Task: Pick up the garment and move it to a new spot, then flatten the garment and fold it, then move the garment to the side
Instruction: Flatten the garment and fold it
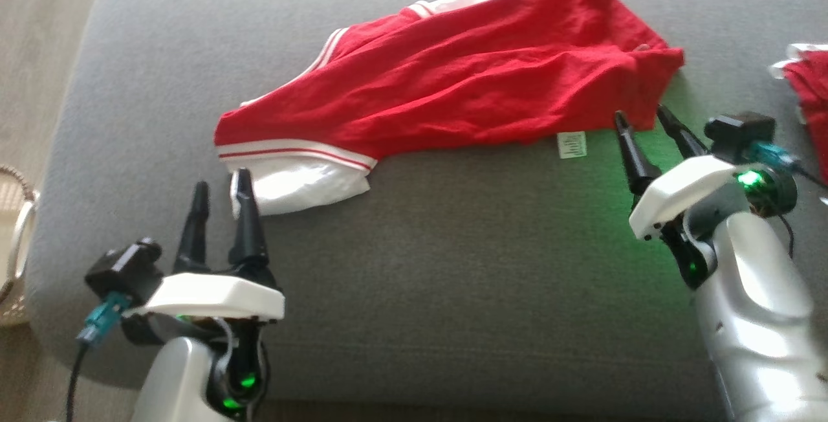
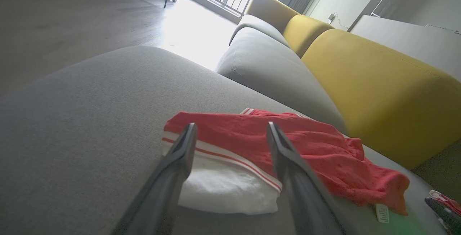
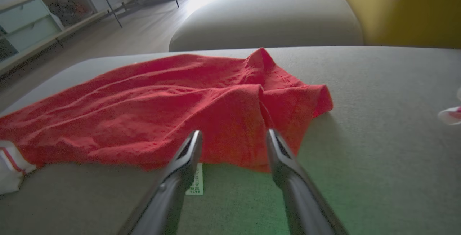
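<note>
The garment [image 1: 453, 79] is red with white striped trim and a white sleeve. It lies crumpled across the grey sofa seat [image 1: 453, 266], a white care label sticking out from its near edge. My left gripper [image 1: 220, 186] stands open just short of the white sleeve [image 2: 223, 184], which shows between its fingers in the left wrist view. My right gripper [image 1: 640, 114] is open at the garment's [image 3: 162, 116] near right corner, its tips at the cloth's edge with nothing held between them.
Another red and white cloth [image 1: 805, 85] lies at the seat's right edge. A woven basket [image 1: 16, 241] stands on the floor to the left. Yellow backrests [image 2: 378, 83] and a second grey seat [image 2: 273, 69] lie beyond the garment.
</note>
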`<state>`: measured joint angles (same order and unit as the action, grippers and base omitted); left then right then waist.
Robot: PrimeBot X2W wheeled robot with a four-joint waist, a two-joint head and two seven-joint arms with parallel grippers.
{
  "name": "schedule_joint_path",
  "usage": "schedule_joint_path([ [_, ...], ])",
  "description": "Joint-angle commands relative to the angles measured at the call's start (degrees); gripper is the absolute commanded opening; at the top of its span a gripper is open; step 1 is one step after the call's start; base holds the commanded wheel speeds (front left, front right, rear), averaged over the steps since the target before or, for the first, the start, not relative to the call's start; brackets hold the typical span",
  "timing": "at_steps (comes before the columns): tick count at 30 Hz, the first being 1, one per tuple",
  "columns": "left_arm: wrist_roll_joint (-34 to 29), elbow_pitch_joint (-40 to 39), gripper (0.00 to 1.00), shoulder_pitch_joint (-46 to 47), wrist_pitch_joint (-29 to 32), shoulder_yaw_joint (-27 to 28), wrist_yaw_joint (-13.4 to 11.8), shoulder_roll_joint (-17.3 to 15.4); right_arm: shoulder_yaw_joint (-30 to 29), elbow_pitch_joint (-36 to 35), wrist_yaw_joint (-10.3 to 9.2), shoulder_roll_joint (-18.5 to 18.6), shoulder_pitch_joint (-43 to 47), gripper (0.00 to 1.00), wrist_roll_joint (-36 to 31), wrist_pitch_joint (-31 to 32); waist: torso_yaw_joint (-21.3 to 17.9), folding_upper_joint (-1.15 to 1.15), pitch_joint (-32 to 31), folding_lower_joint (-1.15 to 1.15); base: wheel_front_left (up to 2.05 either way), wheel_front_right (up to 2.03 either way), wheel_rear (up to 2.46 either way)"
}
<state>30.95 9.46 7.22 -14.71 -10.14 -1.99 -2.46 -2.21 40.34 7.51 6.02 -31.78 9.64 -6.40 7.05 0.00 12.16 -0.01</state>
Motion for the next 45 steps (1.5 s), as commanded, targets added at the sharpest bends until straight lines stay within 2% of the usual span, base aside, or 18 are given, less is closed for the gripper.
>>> schedule_joint_path([
  [1, 0.36, -2.01, 1.0, 1.47, -0.29, 1.35, -0.09, -0.43, 0.89, -1.27, -0.02, 0.31, -3.12, 1.0, -0.89, 0.15, 0.83, 0.0, 0.41, 0.01, 0.0, 0.0, 0.0],
  [10, 1.44, -2.43, 1.0, 1.77, -0.29, -2.22, -1.2, -0.43, -3.39, 9.06, -0.02, 3.31, -10.67, 1.0, -8.37, 3.2, 5.15, 0.0, 1.88, 0.01, 0.0, 0.0, 0.0],
  [16, 2.09, -2.5, 1.0, 1.54, -0.29, -3.38, -1.56, -0.43, -5.11, 15.88, -0.02, 3.01, -14.32, 0.98, -8.94, 3.78, 6.2, 0.0, 2.67, 0.01, 0.0, 0.0, 0.0],
  [17, 2.12, -2.49, 1.0, 1.66, -0.29, -3.37, -1.59, -0.43, -5.05, 16.71, -0.02, 2.97, -14.88, 0.65, -8.89, 3.51, 6.23, 0.0, 2.8, 0.01, 0.0, 0.0, 0.0],
  [18, 2.13, -2.45, 1.0, 1.79, -0.29, -3.32, -1.6, -0.43, -4.86, 17.42, -0.02, 2.95, -15.37, 0.24, -8.82, 3.06, 6.23, 0.0, 2.89, 0.01, 0.0, 0.0, 0.0],
  [19, 2.12, -2.41, 1.0, 1.92, -0.29, -3.25, -1.61, -0.43, -4.62, 18.04, -0.02, 2.94, -15.79, 0.0, -8.76, 2.5, 6.19, 0.0, 2.95, 0.01, 0.0, 0.0, 0.0],
  [27, 1.77, -2.01, 1.0, 1.59, -0.29, -2.08, -1.51, -0.42, -1.83, 19.71, -0.02, 2.16, -16.09, 0.0, -4.97, -3.5, 4.23, 0.0, 1.7, 0.01, 0.0, 0.0, 0.0],
  [34, 1.62, -1.81, 1.0, 0.17, -0.29, -1.02, -1.52, -0.42, 0.93, 14.53, -0.02, 2.65, -11.4, 0.0, 2.38, -5.3, 2.06, 0.0, -0.85, 0.01, 0.0, 0.0, 0.0],
  [39, 1.51, -2.12, 1.0, -1.05, -0.29, -0.39, -1.71, -0.42, 2.85, 4.71, -0.02, 4.63, -4.64, 0.0, 7.82, -2.15, 1.13, 0.0, -1.96, 0.01, 0.0, 0.0, 0.0],
  [40, 1.51, -2.12, 1.0, -1.05, -0.29, -0.39, -1.71, -0.42, 2.85, 4.71, -0.02, 4.63, -4.64, 0.0, 7.82, -2.15, 1.13, 0.0, -1.96, 0.01, 0.0, 0.0, 0.0],
  [44, 1.58, -2.53, 1.0, -1.82, -0.29, -0.19, -1.66, -0.42, 2.18, -7.69, -0.02, 6.59, 2.39, 0.0, 10.22, 3.37, 1.14, 0.0, -2.16, 0.01, 0.0, 0.0, 0.0],
  [45, 1.66, -2.77, 1.0, -2.0, -0.29, -0.19, -1.67, -0.42, 0.74, -15.18, -0.02, 7.07, 5.74, 0.0, 10.38, 7.02, 1.42, 0.0, -1.92, 0.01, 0.0, 0.0, 0.0],
])
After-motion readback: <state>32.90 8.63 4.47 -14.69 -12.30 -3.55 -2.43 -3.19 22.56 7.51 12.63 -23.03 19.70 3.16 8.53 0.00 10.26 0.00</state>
